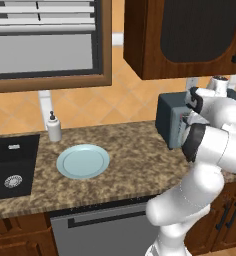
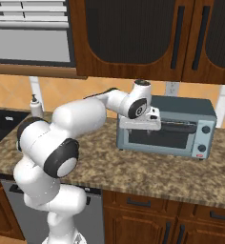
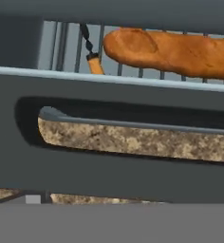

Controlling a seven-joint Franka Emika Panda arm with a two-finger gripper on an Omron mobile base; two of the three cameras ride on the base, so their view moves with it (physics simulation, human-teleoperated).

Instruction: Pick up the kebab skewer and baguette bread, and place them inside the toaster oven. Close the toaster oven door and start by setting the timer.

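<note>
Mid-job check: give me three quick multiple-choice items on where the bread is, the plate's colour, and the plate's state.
1. Where is the baguette bread?
A. On the plate
B. On the wire rack inside the toaster oven
C. In the sink

2. What colour is the plate?
A. Light blue
B. Red
C. Black

3. What is on the plate?
A. The loaf and the skewer
B. The skewer alone
C. Nothing

Key: 1 B, the hand view shows the baguette bread lying on the wire rack of the toaster oven. 2 A, the plate is pale blue against the speckled counter. 3 C, its surface is bare.
</note>
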